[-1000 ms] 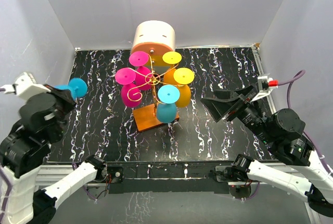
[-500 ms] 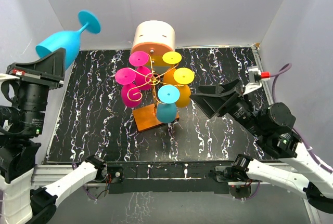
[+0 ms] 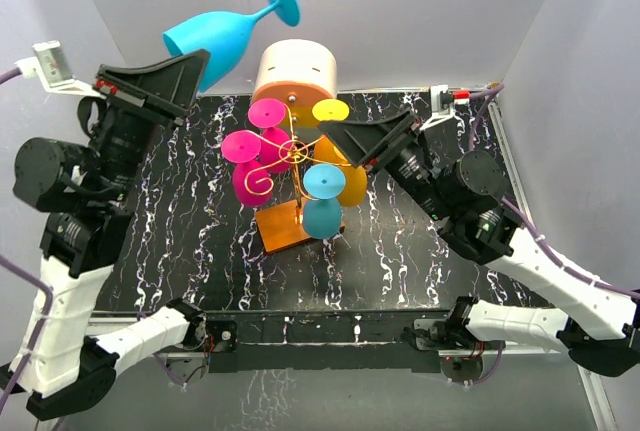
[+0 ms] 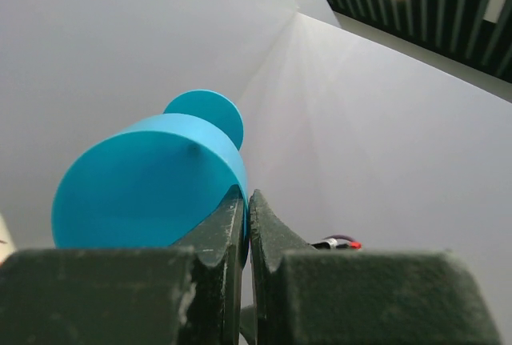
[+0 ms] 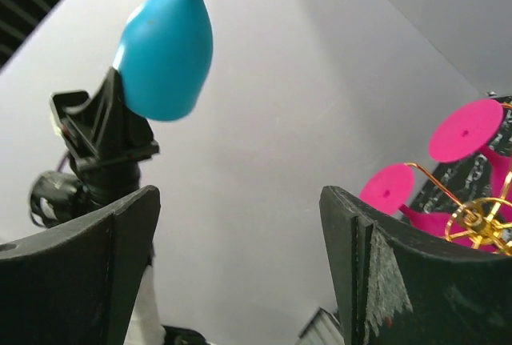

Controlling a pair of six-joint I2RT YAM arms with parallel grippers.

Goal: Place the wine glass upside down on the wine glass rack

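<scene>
**Wine glass held aloft at far left, off the rack**

The left gripper is raised at far left, its jaws pinching the rim wall of the blue wine glass. The glass lies tilted, foot pointing far-right, above the table and clear of the wine glass rack. The rack stands mid-table, loaded with pink, yellow and blue glasses, and a cream-and-orange cylinder sits just behind it. The right gripper hovers at the rack's right side, fingers spread wide with nothing between them.
</scene>
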